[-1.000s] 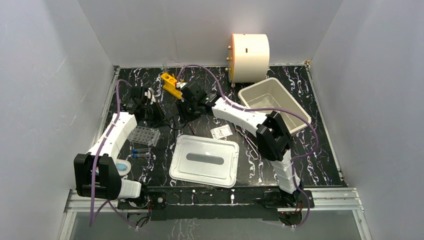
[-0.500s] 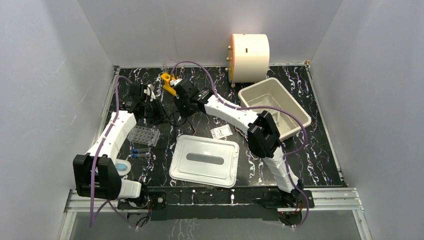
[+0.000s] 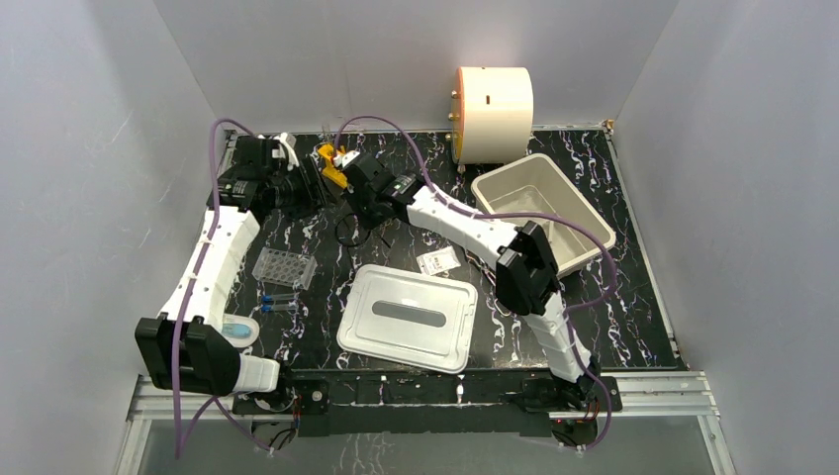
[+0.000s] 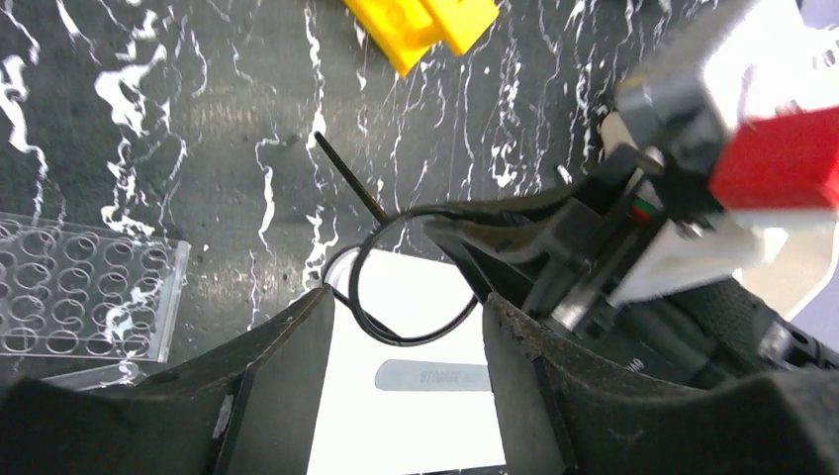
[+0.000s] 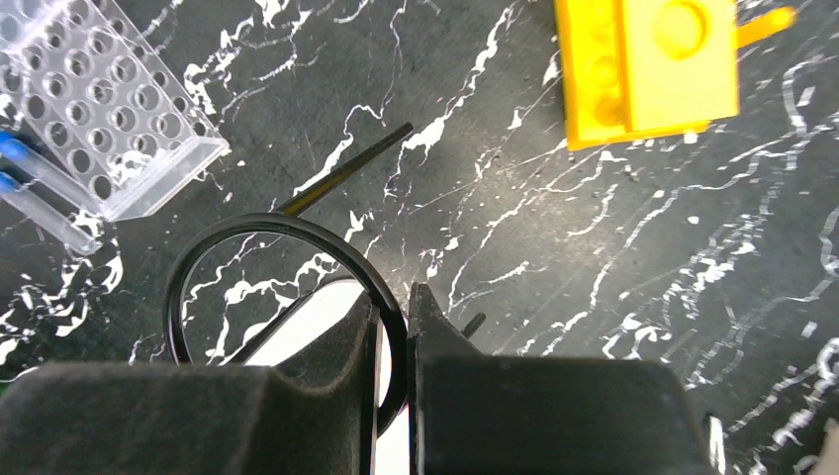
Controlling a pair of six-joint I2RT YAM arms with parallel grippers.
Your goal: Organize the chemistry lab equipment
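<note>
Since a second ago both arms have drawn back toward the far left, the left gripper [image 4: 406, 309] spreading its fingers while the right gripper [image 5: 393, 302] pinched in. Nearest lie the flat lid [image 3: 406, 317] and the blue-capped vials [image 3: 279, 301], with the clear well plate [image 3: 284, 267] just beyond the vials. Farther on, the right gripper is clamped on the thin rim of a black wire ring [image 5: 259, 221] with a straight stem, the left gripper's fingers stand apart just beside it, and the yellow tube rack [image 5: 648, 69] lies beyond both.
</note>
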